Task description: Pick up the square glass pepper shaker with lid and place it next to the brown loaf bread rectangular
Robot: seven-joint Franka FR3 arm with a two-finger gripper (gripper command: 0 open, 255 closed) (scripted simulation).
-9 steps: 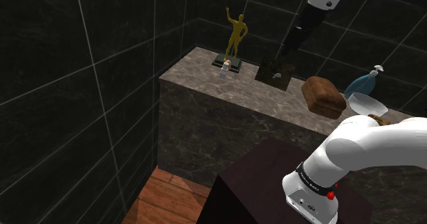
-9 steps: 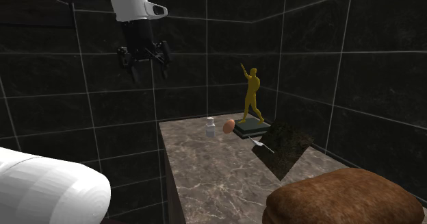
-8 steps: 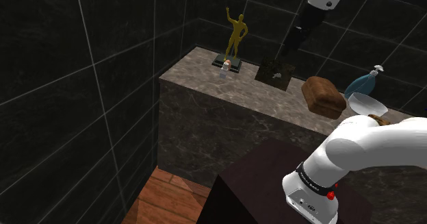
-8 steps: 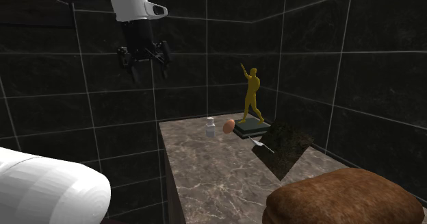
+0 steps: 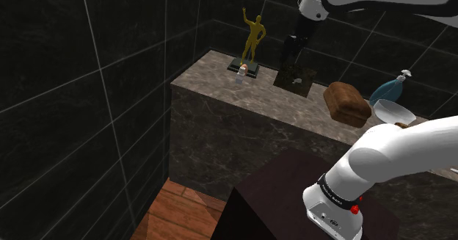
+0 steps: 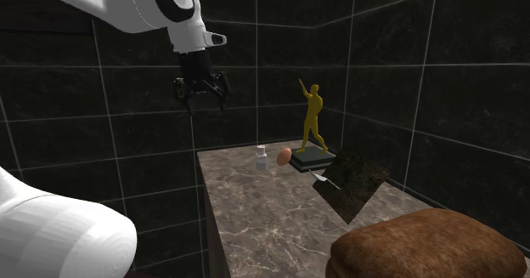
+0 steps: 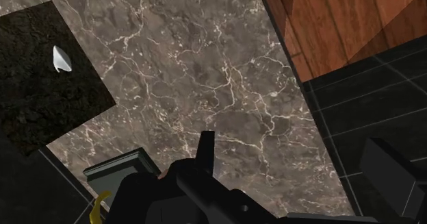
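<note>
While the fingers (image 7: 206,151) stand apart with nothing between them, the gripper (image 6: 202,96) hangs high over the stone counter (image 6: 246,204), well above everything on it. In the wrist view the counter lies below, with the corner of the statue's base close under the hand.

The shaker (image 6: 262,158), small and pale with a lid, stands upright at the far end of the counter. It is just beside an egg (image 6: 284,156) and near the gold statue (image 6: 312,119). The loaf (image 5: 348,103) lies at the other end, well apart from the shaker. Between them are a dark mat (image 6: 357,183) and a small white thing (image 6: 323,180) on it.

I judge the approach to be barely begun, and the crowding around the shaker is the main risk. Spread fingers coming down a little off line could nudge the egg, which would roll, perhaps off the counter. They could also catch the statue's base. The shaker looks narrow, so a touch from one finger before the other could tip it toward the counter's edge. Glass sides may also slip if the grip is shallow or closes on the lid. On the way to the loaf, a low carry could drag across the mat or clip the small white thing.
</note>
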